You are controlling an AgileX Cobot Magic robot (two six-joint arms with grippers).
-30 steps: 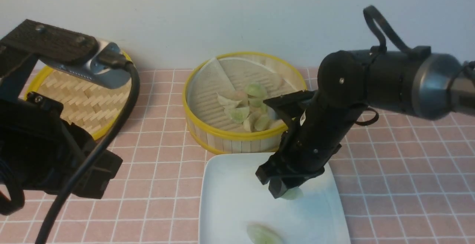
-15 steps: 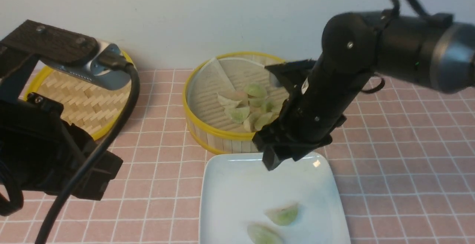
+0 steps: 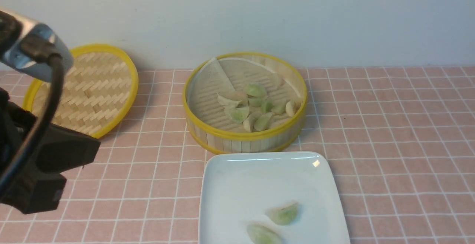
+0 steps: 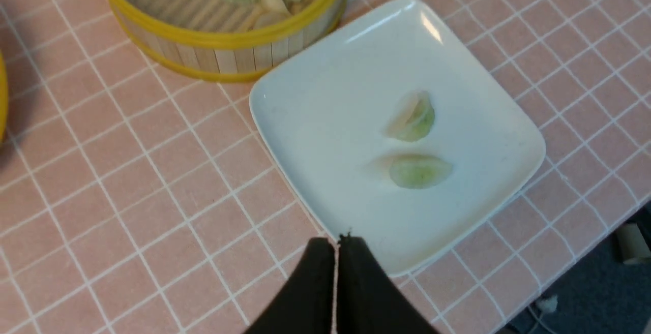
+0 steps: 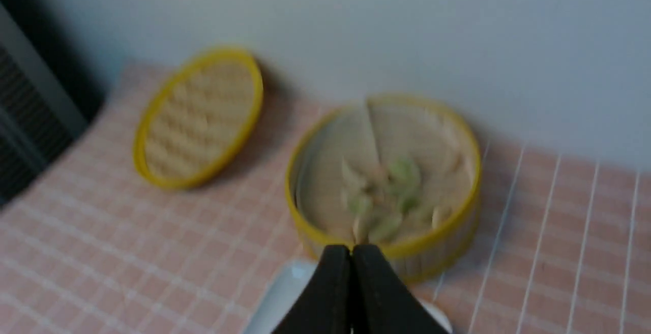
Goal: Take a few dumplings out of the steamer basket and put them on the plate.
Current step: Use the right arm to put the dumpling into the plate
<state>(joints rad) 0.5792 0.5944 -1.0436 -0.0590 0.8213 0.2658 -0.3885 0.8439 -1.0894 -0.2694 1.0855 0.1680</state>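
2 green dumplings lie close together on the 1 plate, just in front of the 1 steamer basket, where at least 8 more cluster. 1 woven lid sits to its left. The left gripper and right gripper are each pressed together, empty.

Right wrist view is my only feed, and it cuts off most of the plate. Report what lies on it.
Observer: Two green dumplings lie on the plate, side by side, not touching.
Operator: Give me the left end effector's state.
Observer: The left end effector is shut and empty; its tips show at the plate's rim.
Operator: Describe the basket's contents; mine are blurred.
Observer: Green and whitish pieces lie bunched together, centre to right of the steamer basket floor.
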